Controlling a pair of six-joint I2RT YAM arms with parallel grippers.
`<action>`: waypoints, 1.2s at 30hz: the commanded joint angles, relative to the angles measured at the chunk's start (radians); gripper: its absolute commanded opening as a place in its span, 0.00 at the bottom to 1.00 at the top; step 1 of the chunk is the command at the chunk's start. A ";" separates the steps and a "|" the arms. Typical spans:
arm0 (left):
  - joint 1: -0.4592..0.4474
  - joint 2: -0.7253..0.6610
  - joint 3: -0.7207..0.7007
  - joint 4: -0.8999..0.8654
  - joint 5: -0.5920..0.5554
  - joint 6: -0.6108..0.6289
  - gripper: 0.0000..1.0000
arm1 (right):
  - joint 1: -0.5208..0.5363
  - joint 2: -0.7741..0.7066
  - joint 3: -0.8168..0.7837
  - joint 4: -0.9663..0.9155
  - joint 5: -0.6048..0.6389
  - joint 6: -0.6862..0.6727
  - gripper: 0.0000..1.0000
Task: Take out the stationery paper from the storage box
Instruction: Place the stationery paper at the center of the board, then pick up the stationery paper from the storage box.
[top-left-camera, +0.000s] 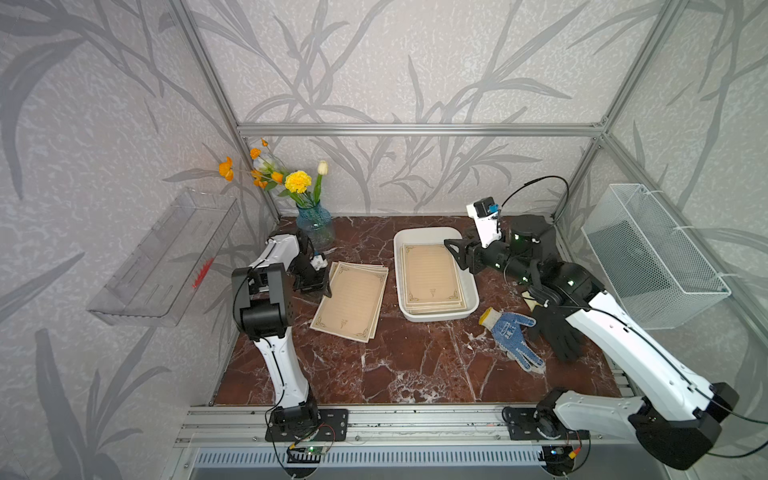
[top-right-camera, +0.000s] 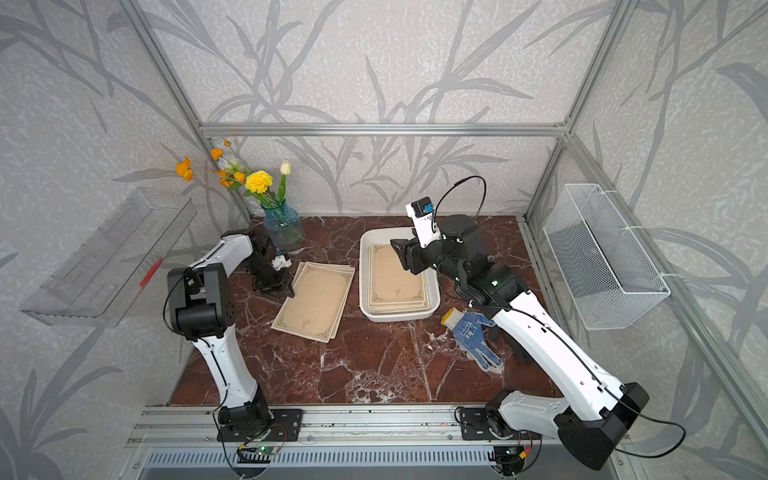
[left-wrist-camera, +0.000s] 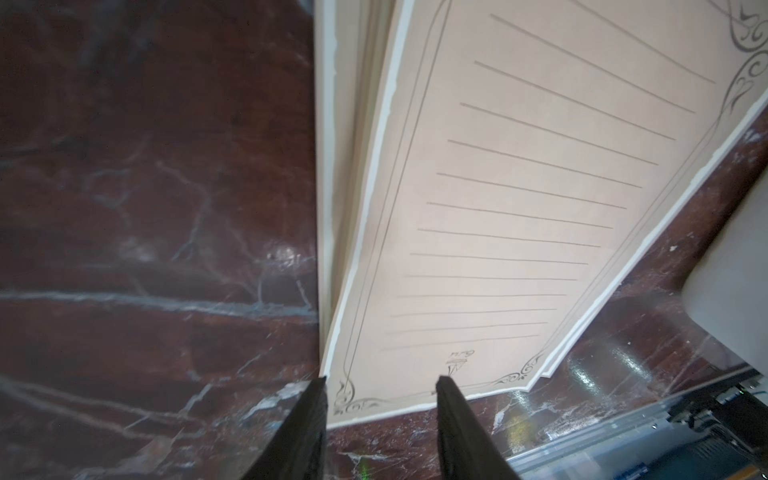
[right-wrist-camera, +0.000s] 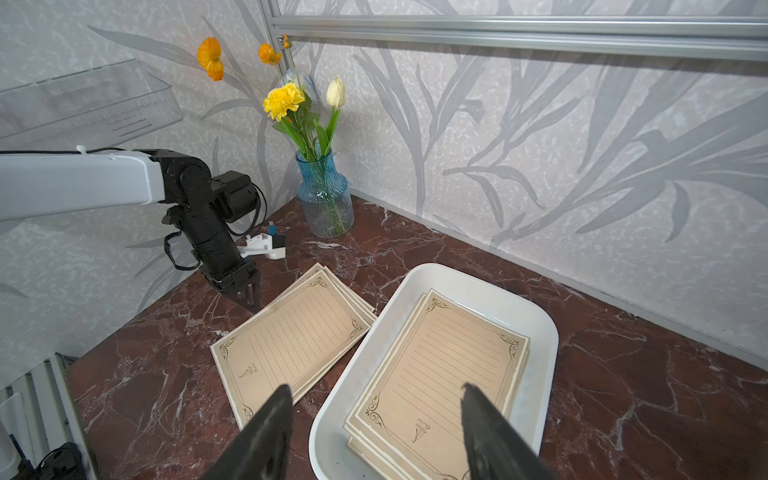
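Observation:
The white storage box (top-left-camera: 436, 318) (top-right-camera: 399, 316) (right-wrist-camera: 544, 328) sits mid-table and holds a stack of tan stationery paper (top-left-camera: 430, 274) (top-right-camera: 397, 276) (right-wrist-camera: 440, 365). To its left, several more sheets (top-left-camera: 353, 301) (top-right-camera: 316, 301) (left-wrist-camera: 519, 187) (right-wrist-camera: 291, 336) lie fanned on the marble. My left gripper (top-left-camera: 328, 291) (top-right-camera: 289, 291) (left-wrist-camera: 380, 380) (right-wrist-camera: 249, 297) is low at the left edge of that loose pile. Its jaws stand apart with nothing between them. My right gripper (top-left-camera: 455, 253) (top-right-camera: 399, 249) (right-wrist-camera: 376, 388) hovers open above the box's far right part, holding nothing.
A blue glass vase of flowers (top-left-camera: 316, 224) stands at the back left, close behind the left arm. A blue-dotted work glove (top-left-camera: 511, 336) and a black glove (top-left-camera: 557, 328) lie right of the box. A wire basket (top-left-camera: 648, 257) and a clear shelf tray (top-left-camera: 166, 257) hang on the side walls.

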 joint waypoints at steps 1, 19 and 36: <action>0.005 -0.099 -0.004 0.009 -0.108 -0.052 0.45 | -0.002 -0.026 0.003 -0.049 0.055 -0.013 0.65; -0.175 -0.491 -0.163 0.323 0.007 -0.045 0.56 | -0.041 0.086 0.053 -0.236 0.235 -0.035 0.65; -0.360 -0.617 -0.410 0.878 0.294 -0.219 0.68 | -0.097 0.224 0.015 -0.229 0.161 0.158 0.60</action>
